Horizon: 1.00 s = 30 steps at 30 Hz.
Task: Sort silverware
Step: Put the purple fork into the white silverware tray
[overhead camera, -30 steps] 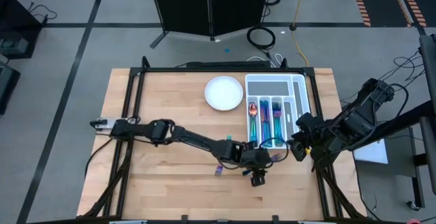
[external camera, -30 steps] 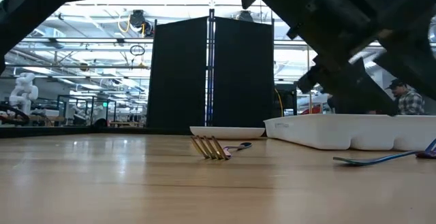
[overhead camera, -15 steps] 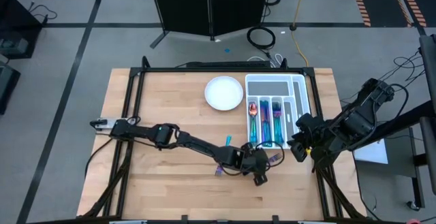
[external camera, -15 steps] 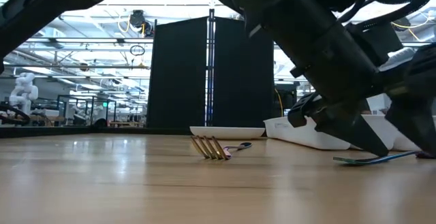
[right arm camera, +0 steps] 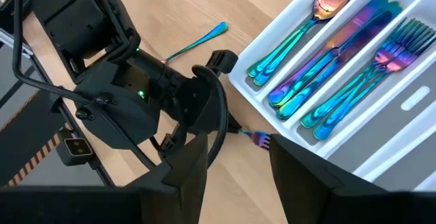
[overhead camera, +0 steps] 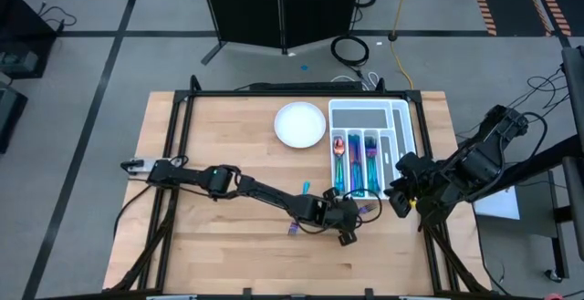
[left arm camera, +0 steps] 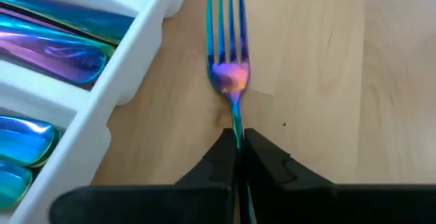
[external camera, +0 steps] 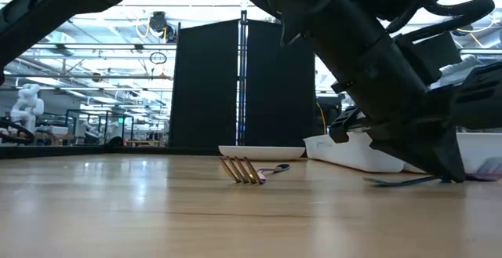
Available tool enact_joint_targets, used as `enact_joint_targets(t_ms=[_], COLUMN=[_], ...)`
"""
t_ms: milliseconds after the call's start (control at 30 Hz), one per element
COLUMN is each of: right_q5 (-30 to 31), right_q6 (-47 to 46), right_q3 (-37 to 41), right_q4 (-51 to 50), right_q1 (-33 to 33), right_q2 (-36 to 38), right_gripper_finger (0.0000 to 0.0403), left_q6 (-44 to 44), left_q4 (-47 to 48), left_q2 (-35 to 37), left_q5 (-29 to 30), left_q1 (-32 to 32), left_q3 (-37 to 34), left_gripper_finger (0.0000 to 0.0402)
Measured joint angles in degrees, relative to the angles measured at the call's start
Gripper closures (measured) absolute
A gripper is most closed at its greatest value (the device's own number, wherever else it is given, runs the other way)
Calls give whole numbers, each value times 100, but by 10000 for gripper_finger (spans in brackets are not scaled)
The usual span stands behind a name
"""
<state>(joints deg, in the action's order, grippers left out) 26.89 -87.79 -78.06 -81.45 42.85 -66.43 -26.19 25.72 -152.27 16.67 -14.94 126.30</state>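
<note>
Robotics lab or industrial hall. Wooden bench (overhead camera: 228,136) on black metal frame, grey concrete floor (overhead camera: 100,26) with taped lines, loose cables (overhead camera: 349,48), black partition panels (external camera: 235,81), white humanoid robot (external camera: 28,105) far left under high ceiling lights.

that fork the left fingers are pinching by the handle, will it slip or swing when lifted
The fork looks like stiff, glossy metal, so it probably won't flex. The left gripper pinches only its thin handle, so the heavier tine end may pivot downward. Its polished finish suggests it could slide between the fingers.
</note>
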Motion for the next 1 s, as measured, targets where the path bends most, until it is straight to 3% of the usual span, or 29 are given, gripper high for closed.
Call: enact_joint_targets(t_ms=[167, 400, 533, 833, 1000], right_q5=[-14, -21, 48, 1098, 1559], right_q6=[0, 2, -32, -593, -1184], right_q3=[0, -2, -1, -74, -405], right_q4=[41, 46, 41, -41, -870], right_q1=[0, 19, 132, 555, 797], right_q2=[-2, -2, 0, 24, 29], right_gripper_finger=[252, 252, 252, 252, 252], left_q6=[276, -169, -214, -656, -646], left_q4=[-26, 157, 373, 464, 515], left_q2=[175, 695, 893, 1016, 1125], left_q5=[-251, -1222, -1284, -1653, -1881], left_q1=[-1, 103, 244, 811, 1033], left_q3=[43, 211, 205, 170, 173], left_gripper_finger=[394, 400, 401, 401, 401])
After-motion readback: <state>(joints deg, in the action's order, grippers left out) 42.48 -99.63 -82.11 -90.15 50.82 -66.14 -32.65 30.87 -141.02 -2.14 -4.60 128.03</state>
